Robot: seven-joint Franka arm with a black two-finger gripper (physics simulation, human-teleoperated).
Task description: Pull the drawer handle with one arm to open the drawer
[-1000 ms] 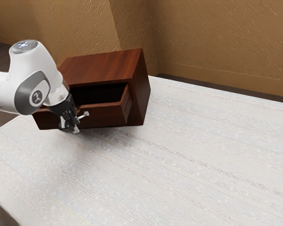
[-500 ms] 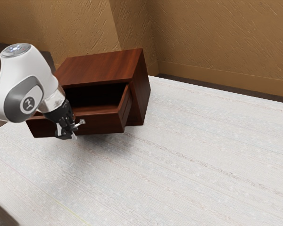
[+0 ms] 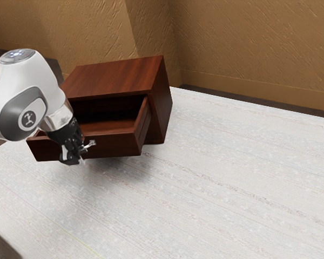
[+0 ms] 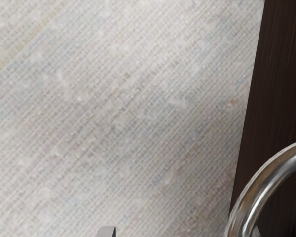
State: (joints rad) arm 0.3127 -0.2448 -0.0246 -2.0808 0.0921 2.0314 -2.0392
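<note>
A dark red wooden cabinet (image 3: 124,81) stands at the back of the table. Its drawer (image 3: 110,141) is pulled well out toward the exterior view's left, showing a dark hollow inside. The drawer's silver handle (image 3: 87,145) sticks out from the drawer front, and my black gripper (image 3: 73,154) is open at it, low in front of the drawer. In the wrist view the curved metal handle (image 4: 266,185) arcs just beside the dark drawer front (image 4: 281,98), with the table surface beneath.
The white-grey textured table (image 3: 216,189) stretches wide toward the exterior view's right and front. Tan walls rise behind the cabinet. My white arm (image 3: 21,97) hangs over the table's left edge.
My gripper has moved toward the exterior view's left, drawing the drawer farther out of the cabinet by the handle. The cabinet has stayed in place.
</note>
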